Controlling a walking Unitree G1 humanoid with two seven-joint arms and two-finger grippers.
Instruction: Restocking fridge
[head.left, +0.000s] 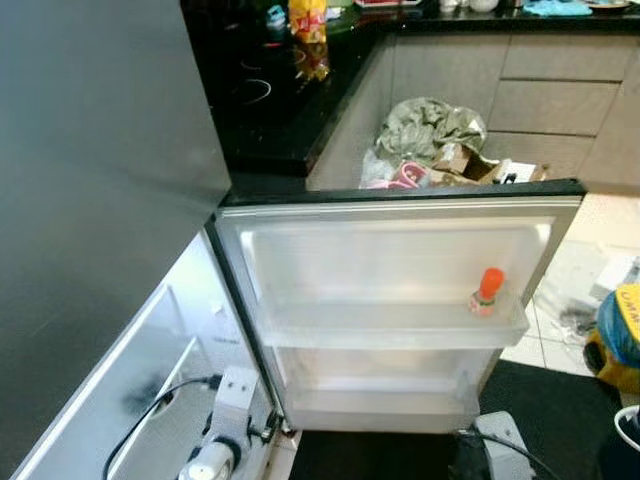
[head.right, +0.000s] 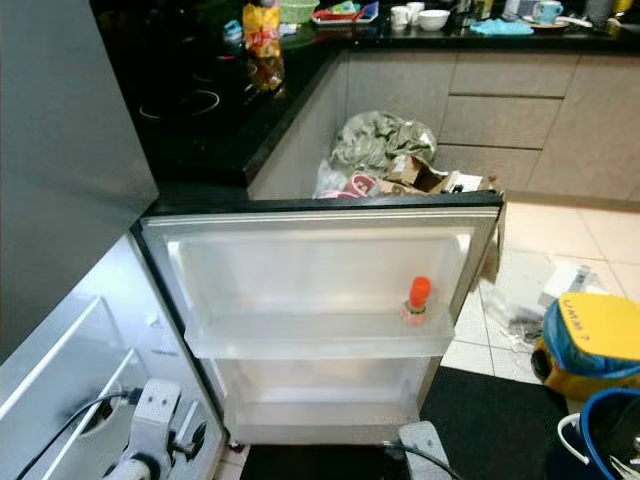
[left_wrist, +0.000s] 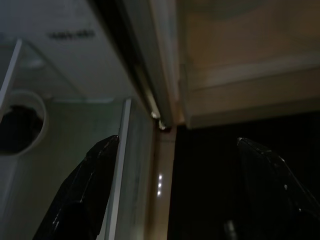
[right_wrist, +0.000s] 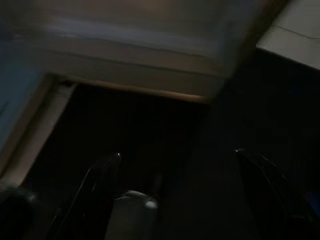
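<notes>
The fridge door (head.left: 400, 260) stands swung open in front of me, its white inner side facing me. A small clear bottle with an orange cap (head.left: 488, 291) stands upright at the right end of the upper door shelf (head.left: 390, 330). The lower door shelf (head.left: 380, 405) holds nothing I can make out. My left arm (head.left: 220, 415) hangs low by the lit fridge interior (head.left: 150, 380). Its gripper (left_wrist: 175, 192) is open near the door's hinge corner, holding nothing. My right arm (head.left: 500, 440) hangs below the door, and its gripper (right_wrist: 180, 195) is open over the dark mat.
A large grey door panel (head.left: 90, 200) fills the left. Behind the door are a black counter (head.left: 280, 110) with a yellow snack bag (head.left: 308, 20), and a heap of bags and rubbish (head.left: 430, 135) on the floor. A yellow and blue container (head.right: 590, 335) stands at right.
</notes>
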